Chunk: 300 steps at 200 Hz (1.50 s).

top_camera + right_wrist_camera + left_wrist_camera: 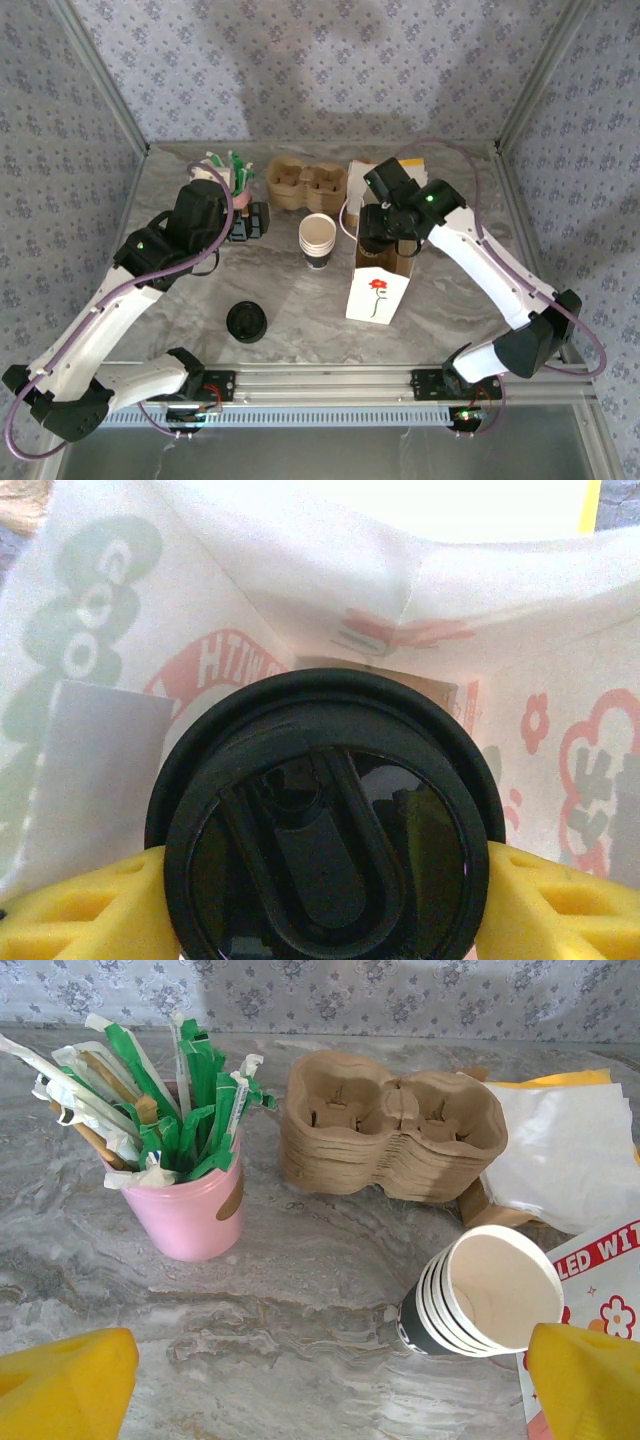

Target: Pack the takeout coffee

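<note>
Black-lidded takeout coffee centre frame, inside paper bag, pinched at lid by right gripper, jaws half-spread. Left gripper gaping, holding nothing. Risk of tipping and spilling if released high, or toppling unbraced bag.

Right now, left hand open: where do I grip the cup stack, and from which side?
The cup stack stands upright, so probably squeeze its dark outer wall, below the nested white rims. Come in level from its left, where the left hand is; the bag crowds its right.
</note>
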{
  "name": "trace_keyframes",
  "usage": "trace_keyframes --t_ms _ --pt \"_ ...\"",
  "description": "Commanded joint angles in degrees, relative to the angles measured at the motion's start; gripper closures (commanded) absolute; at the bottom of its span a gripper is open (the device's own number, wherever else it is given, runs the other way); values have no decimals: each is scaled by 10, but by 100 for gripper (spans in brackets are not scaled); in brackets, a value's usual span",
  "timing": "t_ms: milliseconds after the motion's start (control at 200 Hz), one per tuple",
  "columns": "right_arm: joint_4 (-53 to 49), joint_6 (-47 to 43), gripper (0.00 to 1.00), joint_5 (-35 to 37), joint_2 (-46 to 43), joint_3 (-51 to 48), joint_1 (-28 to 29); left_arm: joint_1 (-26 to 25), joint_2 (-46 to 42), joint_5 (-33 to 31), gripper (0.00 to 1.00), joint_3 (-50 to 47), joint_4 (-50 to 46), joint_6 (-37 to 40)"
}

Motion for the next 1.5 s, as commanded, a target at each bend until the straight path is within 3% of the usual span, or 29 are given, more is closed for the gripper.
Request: trace_keyframes --t_ms 0,840,1494 --pt "-18 -5 32 21 9 19 -4 3 6 1 0 22 4 4" --pt "0 -21 32 29 72 33 -19 3 6 -5 0 19 1 8" --pt "16 -24 32 28 61 -4 -27 3 7 -4 0 25 -4 6"
